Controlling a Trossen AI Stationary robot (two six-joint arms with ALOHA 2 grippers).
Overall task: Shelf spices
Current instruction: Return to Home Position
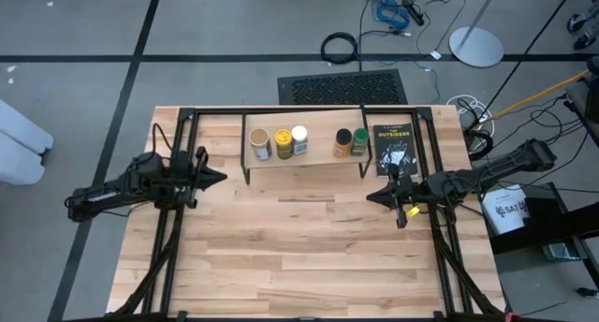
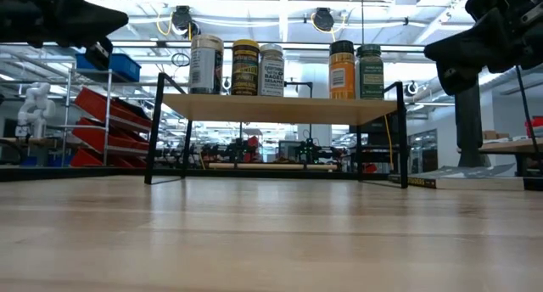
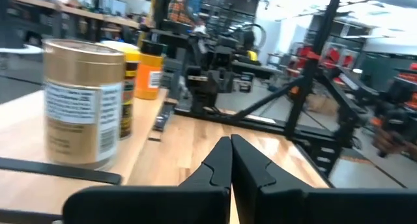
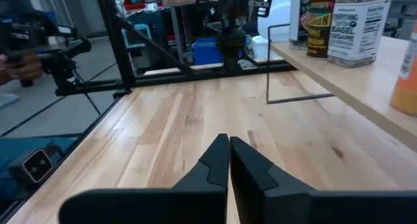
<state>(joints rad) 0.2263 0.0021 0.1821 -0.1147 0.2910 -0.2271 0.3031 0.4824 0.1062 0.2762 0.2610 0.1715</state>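
Several spice jars stand upright in a row on the low wooden shelf (image 1: pixel 304 160): a tan-lidded one (image 1: pixel 259 145), a yellow-lidded one (image 1: pixel 283 142), a white-lidded one (image 1: pixel 299 139), a dark-lidded one with orange contents (image 1: pixel 343 142) and a green-lidded one (image 1: pixel 359 140). The low view shows them on the board (image 2: pixel 280 108) as well. My left gripper (image 1: pixel 221 178) is shut and holds nothing, left of the shelf. My right gripper (image 1: pixel 371 197) is shut and holds nothing, near the shelf's right legs.
A black book with light lettering (image 1: pixel 394 148) lies flat on the table right of the shelf, under my right arm's reach. A black frame (image 1: pixel 309 110) runs along the table's far edge. Bare tabletop (image 1: pixel 299 256) stretches toward the near edge.
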